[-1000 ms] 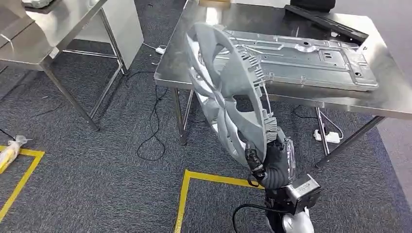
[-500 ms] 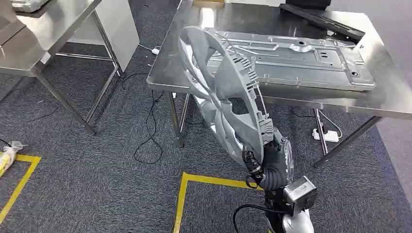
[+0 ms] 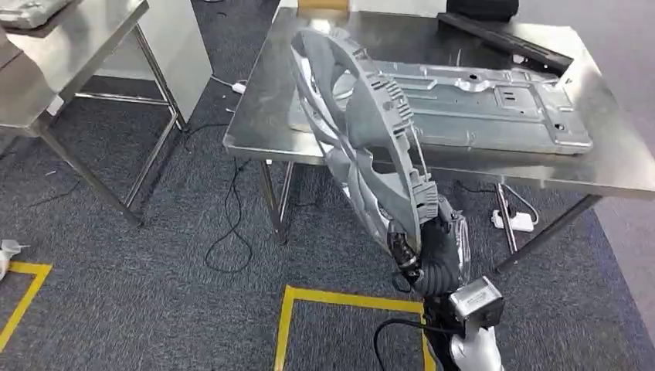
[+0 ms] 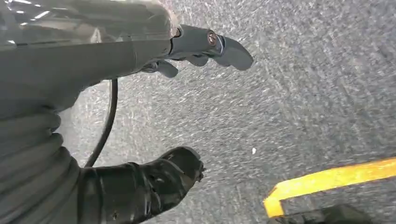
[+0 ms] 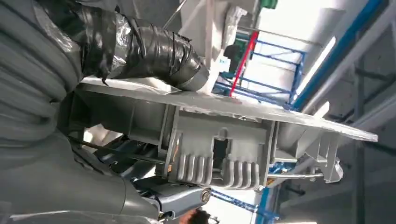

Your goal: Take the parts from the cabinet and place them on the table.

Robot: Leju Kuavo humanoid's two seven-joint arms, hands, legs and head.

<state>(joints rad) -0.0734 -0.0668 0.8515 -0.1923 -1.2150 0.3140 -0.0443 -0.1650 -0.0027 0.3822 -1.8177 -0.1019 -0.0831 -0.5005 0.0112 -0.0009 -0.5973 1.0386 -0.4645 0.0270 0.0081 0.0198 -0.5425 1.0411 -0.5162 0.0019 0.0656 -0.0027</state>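
Note:
A large grey wheel cover [image 3: 363, 131] stands on edge in front of the steel table [image 3: 259, 127], its upper part overlapping the table's near left corner in the head view. My right hand [image 3: 434, 255] grips it by its lower rim. In the right wrist view the taped thumb [image 5: 149, 51] presses on the cover's rim [image 5: 224, 140], whose ribbed clips face the camera. A flat grey metal panel [image 3: 479, 104] lies on the table. My left hand [image 4: 70, 65] hangs over the grey carpet with its fingers apart and nothing in it.
A black bar [image 3: 506, 39] lies along the table's far edge. A second steel table [image 3: 69, 46] stands at the left. Black cables [image 3: 232, 216] and a white power strip [image 3: 514, 222] lie under the table. Yellow tape [image 3: 340, 297] marks the carpet near my feet.
The whole view has shifted, so the camera has moved nearer the table. The wheel cover stays in my right hand's grip and now reaches further over the table's corner.

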